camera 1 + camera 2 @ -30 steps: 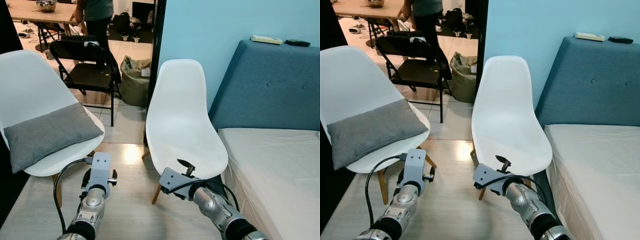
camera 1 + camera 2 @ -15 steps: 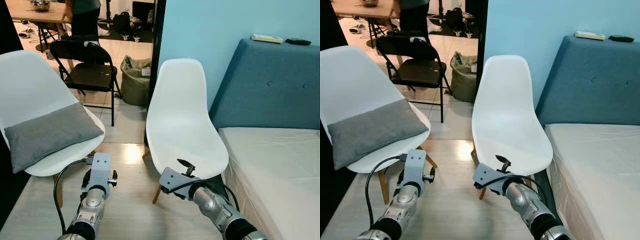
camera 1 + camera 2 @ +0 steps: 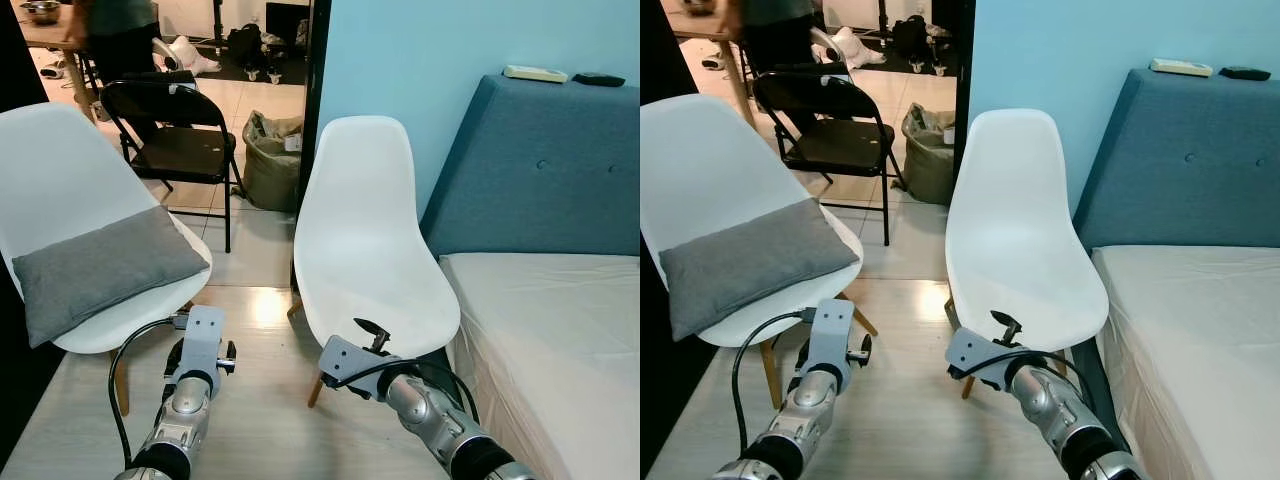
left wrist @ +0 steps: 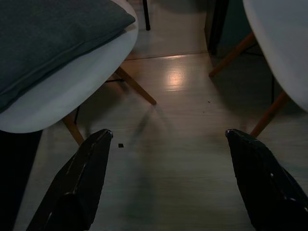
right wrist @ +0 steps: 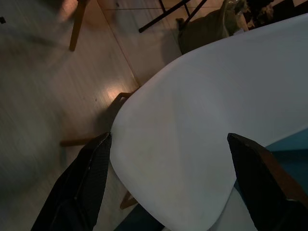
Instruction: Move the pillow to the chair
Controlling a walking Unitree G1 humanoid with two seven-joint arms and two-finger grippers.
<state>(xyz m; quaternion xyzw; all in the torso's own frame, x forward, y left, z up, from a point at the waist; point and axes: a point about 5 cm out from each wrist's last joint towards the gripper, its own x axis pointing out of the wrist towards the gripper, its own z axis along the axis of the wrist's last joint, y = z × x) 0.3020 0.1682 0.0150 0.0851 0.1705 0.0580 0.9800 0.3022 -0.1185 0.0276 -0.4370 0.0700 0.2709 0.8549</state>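
A grey pillow (image 3: 105,268) lies on the seat of the white chair (image 3: 50,170) at the left. A second white chair (image 3: 365,240) stands bare in the middle, beside the bed. My left arm (image 3: 190,385) is held low over the floor in front of the pillow's chair; its gripper (image 4: 168,132) is open, with the pillow (image 4: 48,38) ahead of one finger. My right arm (image 3: 420,400) sits low before the middle chair. Its gripper (image 5: 170,136) is open and faces that chair's seat (image 5: 202,110), with nothing held.
A black folding chair (image 3: 180,140) and a stuffed bag (image 3: 268,160) stand behind, by the doorway. A blue headboard (image 3: 540,170) and the bed's mattress (image 3: 560,340) are on the right. A person (image 3: 110,30) stands by a table at the far back. Wooden floor (image 3: 255,400) lies between the chairs.
The person at the back has moved left. The view has shifted a little; both arms and the pillow stay as they were.
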